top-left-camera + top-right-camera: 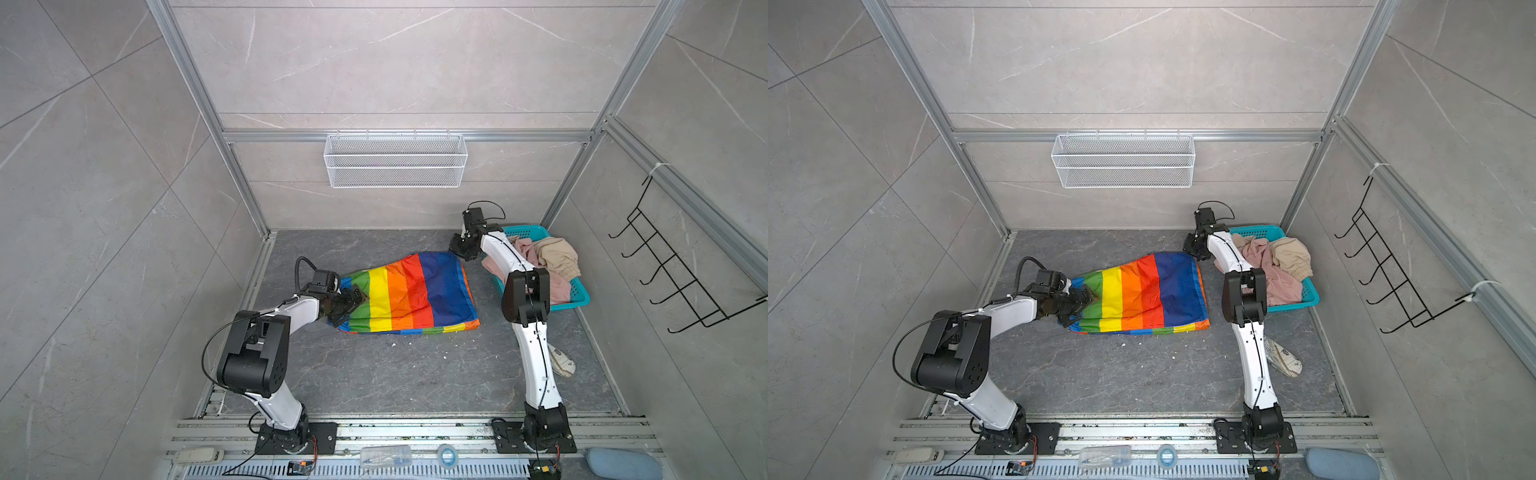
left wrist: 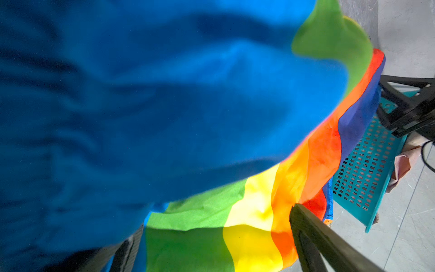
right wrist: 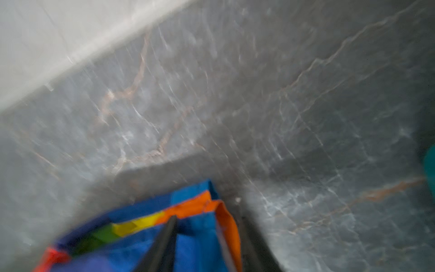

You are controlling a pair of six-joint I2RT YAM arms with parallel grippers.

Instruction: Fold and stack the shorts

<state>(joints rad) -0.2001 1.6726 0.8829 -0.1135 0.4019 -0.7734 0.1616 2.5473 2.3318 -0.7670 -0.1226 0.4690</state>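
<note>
The shiny fabric shorts carry broad stripes of green, yellow, orange, red and deep blue. The perforated plastic basket is teal. The dusty pink fabric shorts and the beige fabric shorts are plain, unpatterned. The table is dark grey, marble-veined.

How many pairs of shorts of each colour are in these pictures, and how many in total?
Rainbow-striped shorts: 1
Pink shorts: 1
Beige shorts: 1
Total: 3
</note>
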